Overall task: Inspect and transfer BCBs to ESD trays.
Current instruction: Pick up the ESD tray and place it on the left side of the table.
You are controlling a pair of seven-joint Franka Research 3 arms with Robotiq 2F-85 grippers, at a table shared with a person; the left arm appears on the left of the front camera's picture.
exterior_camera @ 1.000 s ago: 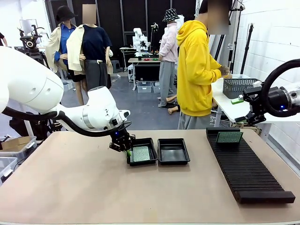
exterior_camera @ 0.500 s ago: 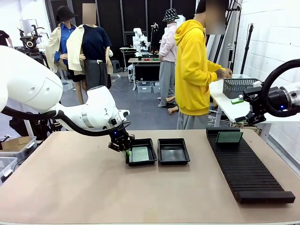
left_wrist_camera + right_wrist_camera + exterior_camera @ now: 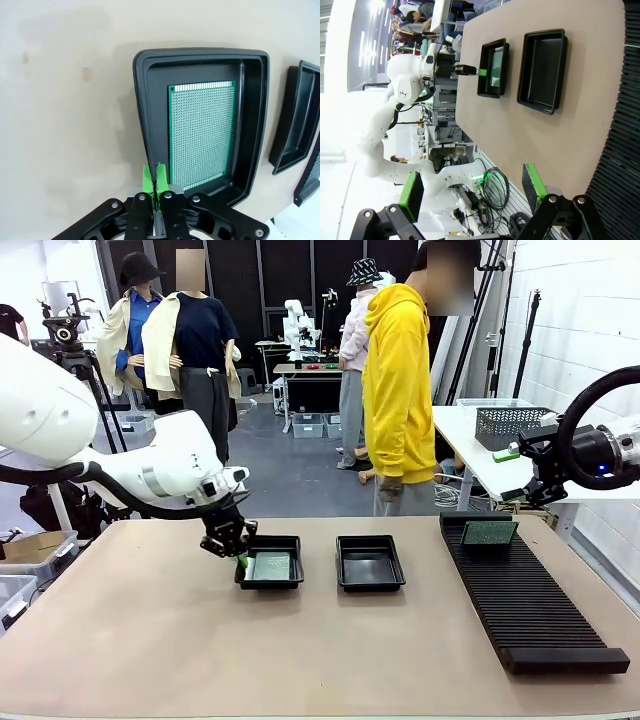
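My left jaws, clenched on the rim of the ESD tray holding one BCB, have dragged it toward frame left, away from the empty tray, while my right jaws hang released, so one transfer likely remains.

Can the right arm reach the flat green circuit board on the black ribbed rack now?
Probably yes: the open right gripper hovers near the flat green circuit board, with nothing between them.

The left arm is glossy white with rounded shells and a black cable along it; the right arm has a black wrist with a blue light. The left end effector and right end effector are black linkages with silver screws and green pads.
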